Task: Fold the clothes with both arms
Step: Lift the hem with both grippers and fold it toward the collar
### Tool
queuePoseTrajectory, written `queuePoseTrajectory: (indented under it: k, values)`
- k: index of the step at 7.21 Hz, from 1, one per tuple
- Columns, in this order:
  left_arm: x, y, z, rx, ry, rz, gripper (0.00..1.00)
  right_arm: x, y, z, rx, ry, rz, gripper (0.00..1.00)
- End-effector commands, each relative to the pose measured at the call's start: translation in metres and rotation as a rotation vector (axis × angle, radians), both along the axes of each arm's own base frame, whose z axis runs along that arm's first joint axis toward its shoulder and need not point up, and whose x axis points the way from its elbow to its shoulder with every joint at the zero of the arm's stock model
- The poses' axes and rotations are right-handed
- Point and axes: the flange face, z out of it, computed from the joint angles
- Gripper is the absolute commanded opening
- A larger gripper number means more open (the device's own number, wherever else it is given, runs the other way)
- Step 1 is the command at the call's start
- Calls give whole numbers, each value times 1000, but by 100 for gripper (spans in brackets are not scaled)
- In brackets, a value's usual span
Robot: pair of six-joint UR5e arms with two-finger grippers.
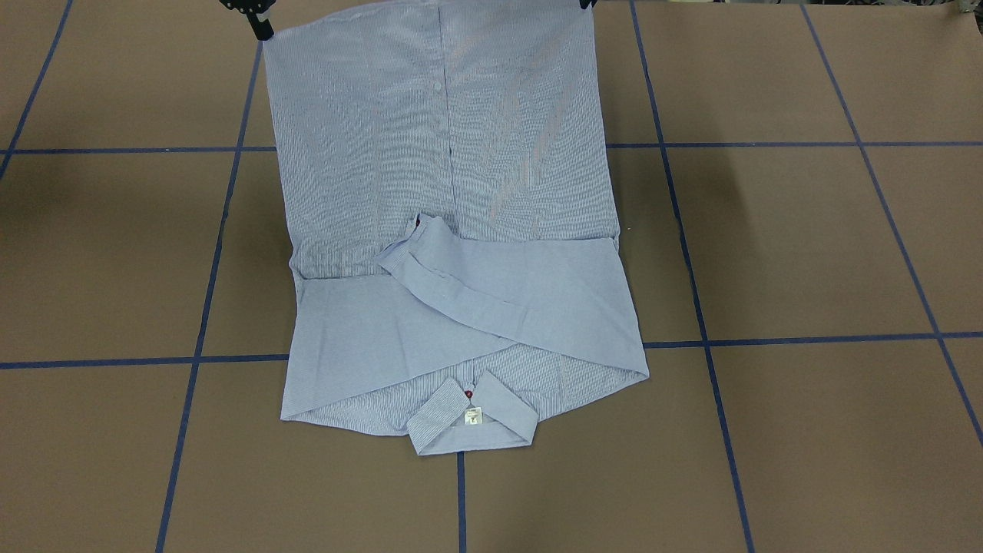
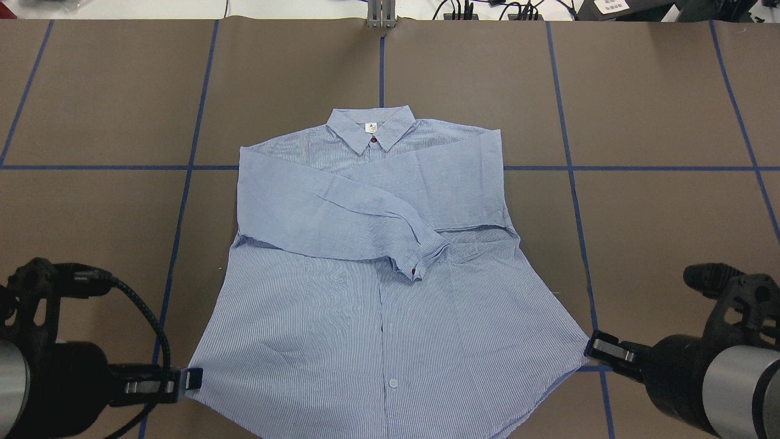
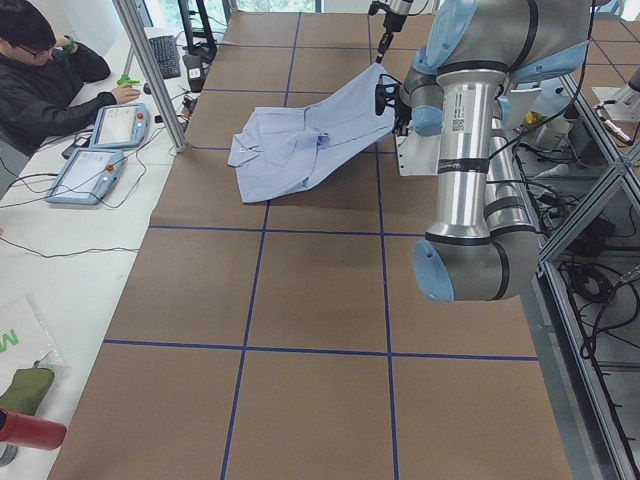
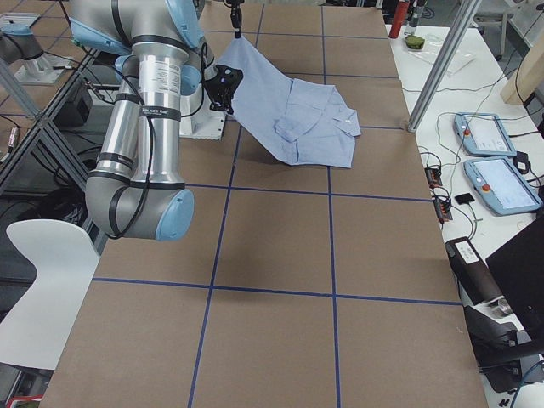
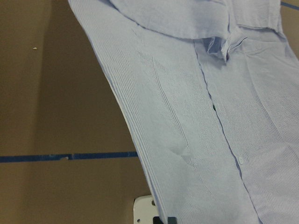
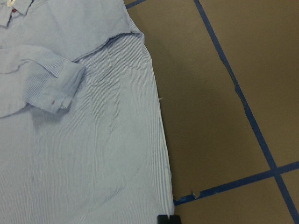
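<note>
The light blue striped shirt point(image 2: 378, 244) lies front up on the brown table, collar point(image 2: 370, 125) at the far side, both sleeves folded across the chest. My left gripper point(image 2: 190, 379) is shut on the hem's left corner. My right gripper point(image 2: 592, 349) is shut on the hem's right corner. The side views show the lower half of the shirt point(image 3: 350, 110) lifted off the table and sloping down to the collar end point(image 4: 340, 127). In the front view the right gripper point(image 1: 261, 29) shows at the top edge. The wrist views show the shirt's side edges point(image 5: 140, 140) point(image 6: 159, 140).
Blue tape lines point(image 2: 183, 201) grid the brown table. A metal post point(image 2: 381, 15) stands at the far edge. An operator point(image 3: 45, 70) sits beyond it with two tablets point(image 3: 120, 125). The white pedestal base point(image 4: 204, 123) stands behind the hem.
</note>
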Motion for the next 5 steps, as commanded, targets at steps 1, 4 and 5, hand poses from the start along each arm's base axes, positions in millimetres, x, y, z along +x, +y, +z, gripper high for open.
queuePoseTrajectory:
  k: [1,4,5]
  values:
    - [36,-52,11,58,-92,-40,0,-20,-41,-31,27,28,30,0]
    - [80,-165,38,108,-250,-200,0,-59,-151,-28,83,173,143,0]
    - [73,-195,37,135,-274,-232,0,-49,-191,-21,71,195,157,0]
